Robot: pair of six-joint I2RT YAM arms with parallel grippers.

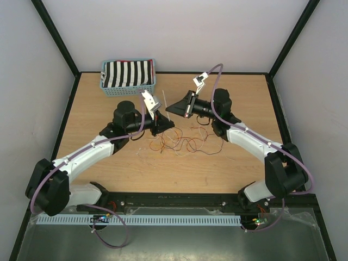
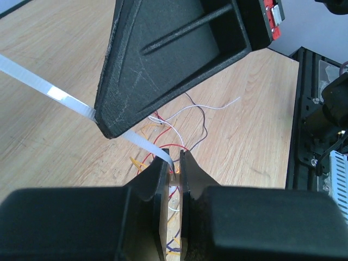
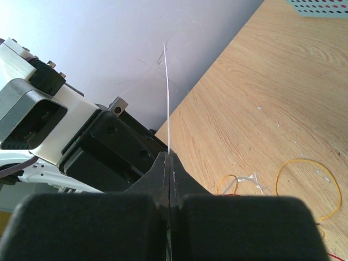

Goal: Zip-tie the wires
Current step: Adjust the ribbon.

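Note:
The wires (image 1: pixel 182 142) lie in a loose tangle of orange, red, black and pale strands on the table between the two arms. They also show in the left wrist view (image 2: pixel 185 117), and an orange loop of wire (image 3: pixel 302 159) shows in the right wrist view. A white zip tie (image 2: pixel 60 98) runs from the upper left, under the right gripper's black body (image 2: pixel 174 60), into my left gripper (image 2: pixel 175 157). That gripper is shut on the tie's end, high above the wires. My right gripper (image 3: pixel 169 156) is shut on the same zip tie (image 3: pixel 167 98), whose strap rises edge-on from its tips.
A light blue basket (image 1: pixel 106 87) holding black-and-white striped cloth stands at the back left of the table. Lilac arm cables (image 1: pixel 217 70) loop above the right arm. Dark frame rails (image 1: pixel 174 198) run along the near edge.

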